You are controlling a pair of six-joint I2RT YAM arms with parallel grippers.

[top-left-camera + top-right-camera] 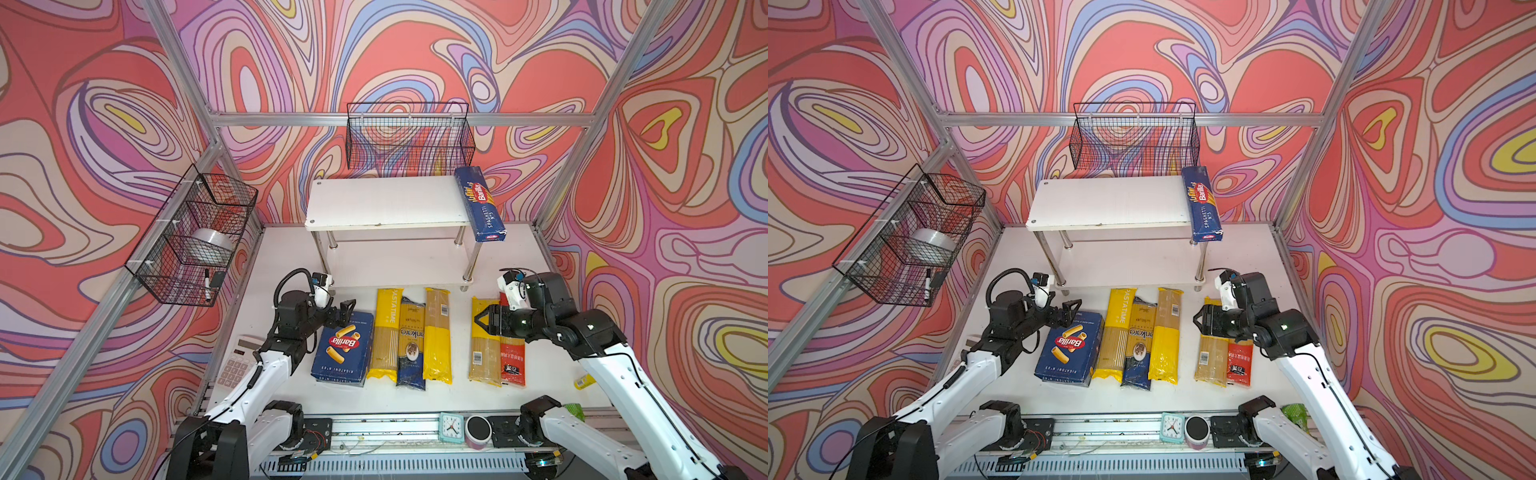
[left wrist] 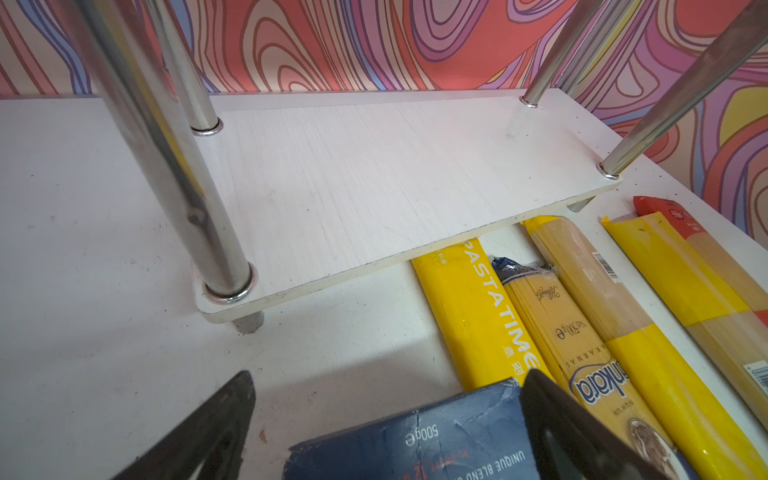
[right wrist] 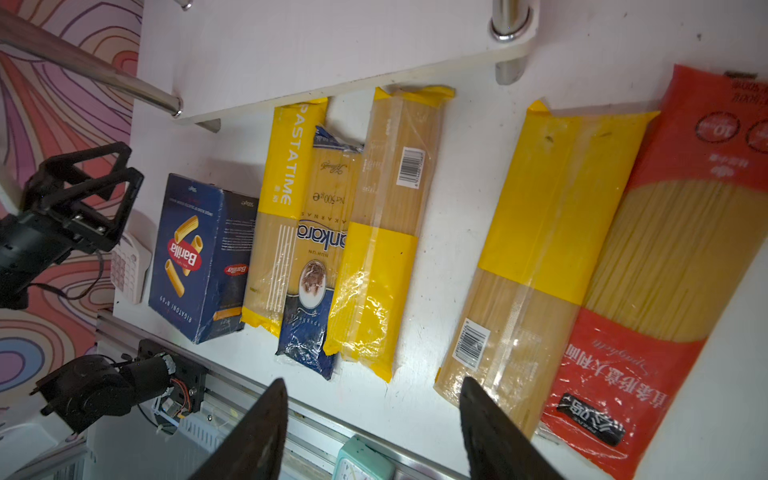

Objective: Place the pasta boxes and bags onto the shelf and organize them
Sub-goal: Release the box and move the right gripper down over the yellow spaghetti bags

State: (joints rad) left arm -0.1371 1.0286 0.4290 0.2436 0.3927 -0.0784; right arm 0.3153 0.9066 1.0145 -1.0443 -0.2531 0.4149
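**Pasta packs in a row before the shelf, both jaws open and empty**

Six packs lie flat, side by side, across the middle of the worktop (image 1: 415, 399), with their long axes running near to far. From the left edge come the rigatoni box (image 1: 344, 351), PASTATIME bag (image 1: 384, 332), blue bag (image 1: 411, 347) and middle yellow bag (image 1: 437, 336), each touching the next. After a gap come the right yellow bag (image 1: 485, 357) and red bag (image 1: 512, 361), touching each other.

The left jaws hover over the rigatoni box's far end, spread wide and gripping nothing. The right jaws hang over the right yellow bag's far end, about half spread and also empty.

Beyond, toward the far edge, stands the shelf (image 1: 374, 203). The PASTATIME bag's far end slips just under its lower board (image 2: 374, 178). The spaghetti box (image 1: 480, 203) lies on the top board's right end, overhanging its front edge.
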